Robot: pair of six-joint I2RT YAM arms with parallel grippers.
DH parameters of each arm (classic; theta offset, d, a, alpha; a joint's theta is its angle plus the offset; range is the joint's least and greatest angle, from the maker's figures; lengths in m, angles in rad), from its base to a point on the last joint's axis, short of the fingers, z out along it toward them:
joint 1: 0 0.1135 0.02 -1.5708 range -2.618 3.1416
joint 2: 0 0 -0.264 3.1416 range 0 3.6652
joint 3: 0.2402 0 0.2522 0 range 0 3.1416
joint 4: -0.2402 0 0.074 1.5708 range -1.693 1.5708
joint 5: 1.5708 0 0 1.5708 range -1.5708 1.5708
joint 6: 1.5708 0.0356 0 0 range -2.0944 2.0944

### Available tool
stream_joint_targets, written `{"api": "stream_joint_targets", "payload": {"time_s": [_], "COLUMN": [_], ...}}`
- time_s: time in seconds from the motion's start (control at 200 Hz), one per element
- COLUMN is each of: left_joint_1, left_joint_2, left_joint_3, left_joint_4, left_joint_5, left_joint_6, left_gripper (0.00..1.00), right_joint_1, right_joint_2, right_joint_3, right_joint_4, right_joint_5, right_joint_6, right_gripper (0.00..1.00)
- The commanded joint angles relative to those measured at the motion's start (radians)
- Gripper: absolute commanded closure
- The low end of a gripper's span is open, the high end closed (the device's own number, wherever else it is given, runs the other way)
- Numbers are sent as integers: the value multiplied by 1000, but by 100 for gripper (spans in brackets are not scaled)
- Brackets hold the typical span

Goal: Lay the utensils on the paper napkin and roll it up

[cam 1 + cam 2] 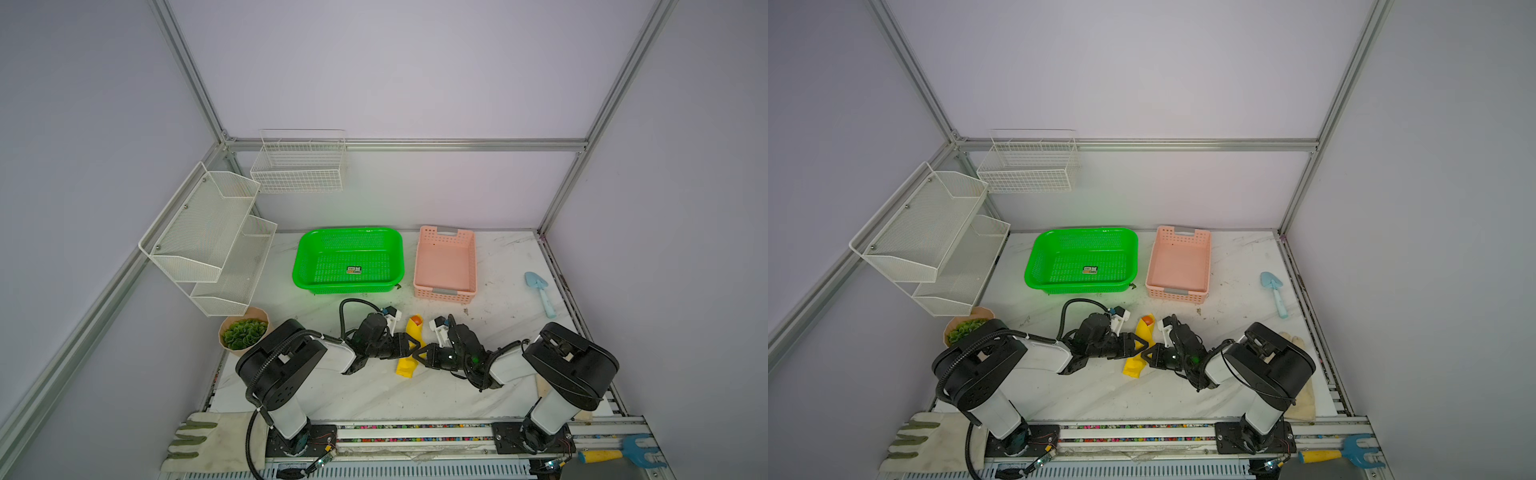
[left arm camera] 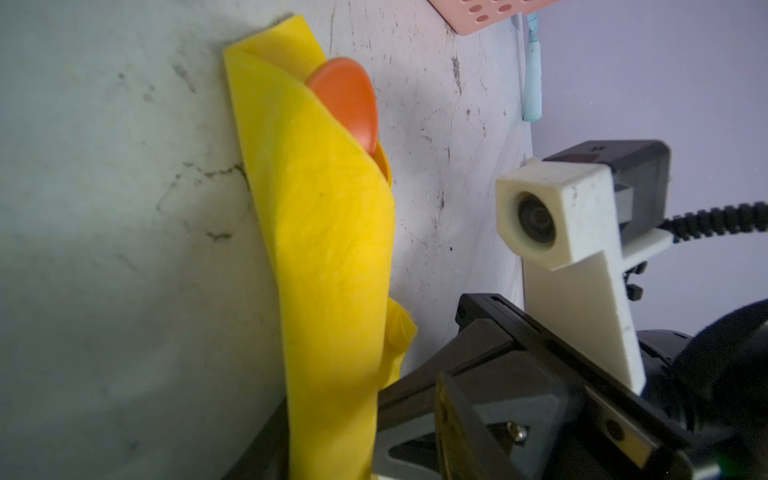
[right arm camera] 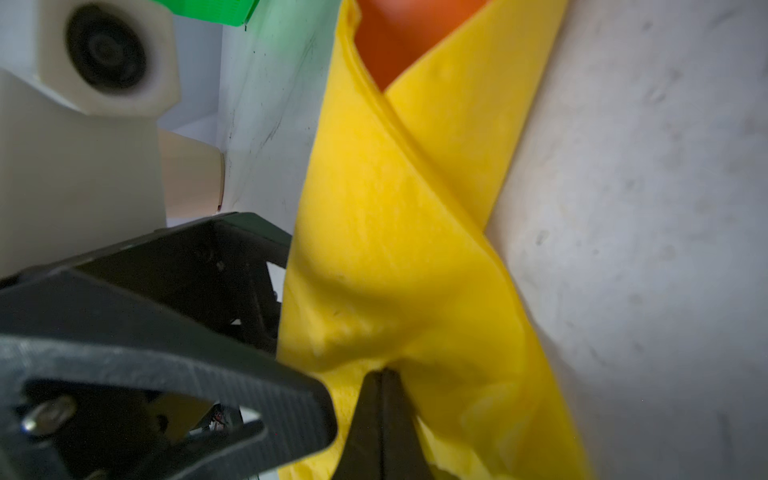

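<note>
The yellow paper napkin [image 1: 405, 368] [image 1: 1133, 368] lies rolled into a narrow tube on the marble table, between my two grippers. At its far end the orange round bowl of a spoon [image 1: 415, 320] [image 2: 345, 99] pokes out; any other utensils are hidden inside the roll. My left gripper [image 1: 415, 345] [image 2: 353, 440] is open astride the roll [image 2: 328, 249], one finger against it and the other a little off. My right gripper [image 1: 414, 356] [image 3: 380, 376] is shut, its joined tips pressed into a fold of the napkin [image 3: 415, 249], nothing visibly between them.
Behind the roll stand a green basket [image 1: 349, 230] and a pink basket [image 1: 473, 266]. A light-blue trowel [image 1: 540, 291] lies at the right, a potted plant [image 1: 243, 332] at the left. White wire racks [image 1: 208, 241] hang at the left. Gloves [image 1: 199, 440] and a blue rake [image 1: 623, 451] lie along the front edge.
</note>
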Motion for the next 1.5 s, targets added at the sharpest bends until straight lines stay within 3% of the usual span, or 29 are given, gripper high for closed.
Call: {"api": "stream_joint_targets", "payload": {"time_s": [0.0,0.315,0.69,0.905,1.185,1.38,1.495], "left_joint_1": [-8,-9,-4,7,11,13,13], "left_joint_2": [48,79,91,86,67,-4,-67], "left_joint_3": [-47,-48,-49,-79,-109,-138,-139], "left_joint_4": [-71,-115,-107,-5,82,107,104], "left_joint_5": [-18,-50,-55,-34,-22,-39,-46], "left_joint_6": [-16,3,13,-5,-13,-6,4], "left_gripper": [53,73,87,91,92,92,92], "right_joint_1": [17,18,18,18,9,4,2], "right_joint_2": [51,-6,-57,-238,-461,-587,-590], "right_joint_3": [-52,-42,-38,-15,43,133,203], "right_joint_4": [-219,-294,-328,-473,-626,-695,-724], "right_joint_5": [45,72,78,114,142,144,121], "right_joint_6": [9,-4,-10,-41,-41,-84,-129], "right_gripper": [100,100,100,86,77,60,53]}}
